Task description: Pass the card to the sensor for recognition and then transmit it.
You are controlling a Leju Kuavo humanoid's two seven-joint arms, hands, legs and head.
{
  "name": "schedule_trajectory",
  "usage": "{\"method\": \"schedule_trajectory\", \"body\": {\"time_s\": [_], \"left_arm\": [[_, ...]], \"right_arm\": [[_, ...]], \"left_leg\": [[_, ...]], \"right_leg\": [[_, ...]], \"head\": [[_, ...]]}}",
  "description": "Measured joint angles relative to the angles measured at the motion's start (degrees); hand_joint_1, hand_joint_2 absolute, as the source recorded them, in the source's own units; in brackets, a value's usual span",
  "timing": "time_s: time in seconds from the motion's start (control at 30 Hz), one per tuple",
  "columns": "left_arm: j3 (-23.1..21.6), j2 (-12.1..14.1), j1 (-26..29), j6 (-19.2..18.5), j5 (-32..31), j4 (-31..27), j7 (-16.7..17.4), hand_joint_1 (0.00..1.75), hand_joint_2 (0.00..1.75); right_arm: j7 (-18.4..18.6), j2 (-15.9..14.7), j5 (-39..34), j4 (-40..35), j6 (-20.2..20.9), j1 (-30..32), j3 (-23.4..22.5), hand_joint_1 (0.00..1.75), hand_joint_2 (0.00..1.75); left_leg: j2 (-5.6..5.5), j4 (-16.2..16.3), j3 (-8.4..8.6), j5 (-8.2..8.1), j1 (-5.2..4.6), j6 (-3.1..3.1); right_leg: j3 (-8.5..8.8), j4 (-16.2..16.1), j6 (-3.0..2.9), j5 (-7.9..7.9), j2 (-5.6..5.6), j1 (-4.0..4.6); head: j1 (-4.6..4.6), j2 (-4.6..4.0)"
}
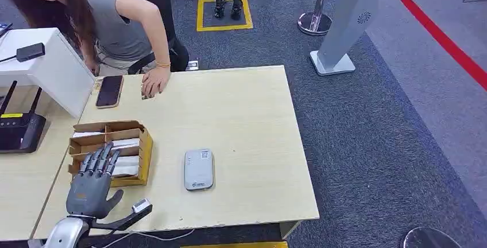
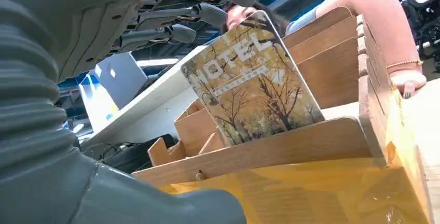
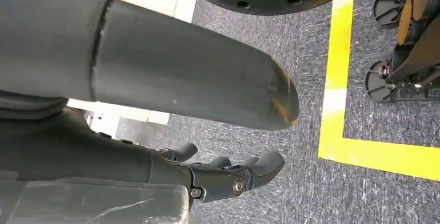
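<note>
A hotel card printed with autumn trees stands upright in a slot of the wooden card box. In the head view this box sits near the table's left edge. My left hand reaches over it from the near side with fingers spread. In the left wrist view my left hand has its fingers above the card's top edge and its thumb below, holding nothing. The grey-white sensor lies flat to the right of the box. My right hand hangs over the carpet, holding nothing.
A person leans in at the table's far left corner, one hand resting on the table beside a phone. A black router and a white box stand on the left. A grey post stands beyond the table.
</note>
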Motion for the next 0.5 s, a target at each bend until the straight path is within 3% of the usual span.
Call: {"method": "schedule_trajectory", "body": {"time_s": [0.47, 0.5], "left_arm": [[-0.28, -0.52, -0.18, 1.03, 0.39, 0.02, -0.48, 0.00, 1.75], [-0.37, -0.55, -0.18, 1.03, 0.39, 0.02, -0.50, 1.75, 1.75]], "right_arm": [[0.00, 0.00, 0.18, 0.02, -0.09, 0.02, 0.50, 0.00, 0.00], [0.00, 0.00, 0.18, 0.00, -0.09, 0.01, 0.55, 0.00, 0.00]], "left_leg": [[0.00, 0.00, 0.00, 0.00, 0.00, 0.00], [0.00, 0.00, 0.00, 0.00, 0.00, 0.00]], "right_leg": [[0.00, 0.00, 0.00, 0.00, 0.00, 0.00], [0.00, 0.00, 0.00, 0.00, 0.00, 0.00]], "head": [[0.02, 0.00], [0.00, 0.00]]}}
